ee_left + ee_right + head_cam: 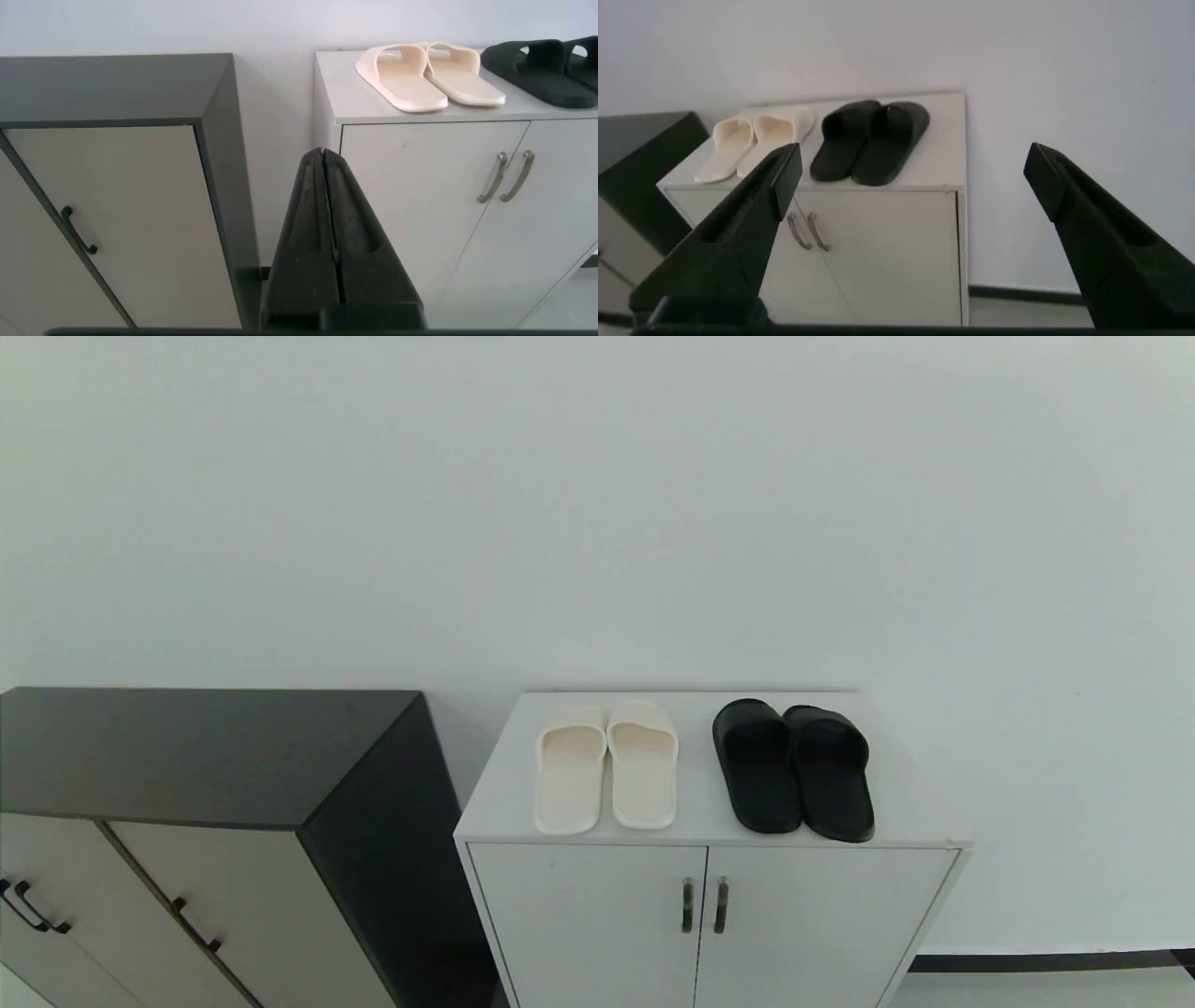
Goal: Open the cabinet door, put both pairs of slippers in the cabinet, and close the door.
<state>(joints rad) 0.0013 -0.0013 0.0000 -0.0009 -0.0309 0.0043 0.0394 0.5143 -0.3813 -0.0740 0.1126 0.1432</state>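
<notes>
My left claw (323,154) pressed shut, gripping nothing; my right claw (915,154) spread wide, empty. Cream slide slippers (607,765), black slide slippers (794,770) side by side atop closed white two-door cabinet (579,933).

**A:** What hems in the white cabinet (579,933)?

**B:** A dark cabinet (215,756) stands just beside its left side, with only a narrow gap between them. The wall (597,523) rises directly behind its back edge. To its right there is open floor (1046,989).

**A:** And the front?

**B:** Both doors are shut. Two handles (703,903) sit side by side at the centre seam, with open air before them.

**A:** Is there room on top?

**B:** Cream slippers (607,765) fill the left half and black slippers (794,770) the right, their heels almost at the front edge. A bare strip runs between the pairs, and others run along the left and right edges.
</notes>
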